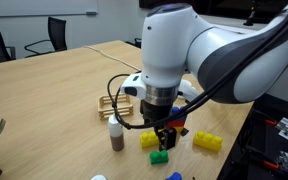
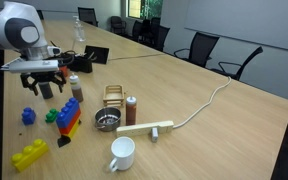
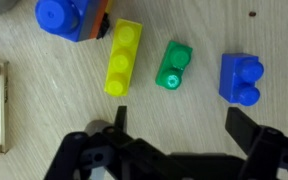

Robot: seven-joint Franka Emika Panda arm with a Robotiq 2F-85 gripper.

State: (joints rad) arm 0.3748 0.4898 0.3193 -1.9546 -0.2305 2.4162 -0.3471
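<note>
Now, gripper [image 3: 179,125]: spread wide, empty, above the table [image 3: 34,110].
Green block [image 3: 172,66]: on the table, just ahead of the jaws, between yellow block [image 3: 122,57] and blue block [image 3: 242,78].
Long axis: roughly crosswise to the closing line.

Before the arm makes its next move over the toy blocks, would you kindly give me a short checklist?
1. Jaws of the gripper open and empty: ok.
2. The green block lies between the finger lines in the wrist view: ok.
3. Fingers clear of neighbours: not ok; the yellow block and the blue block each sit in line with one finger.
4. Height left above the blocks: ok.
5. The brown bottle upright, apart from the gripper: ok.
</note>
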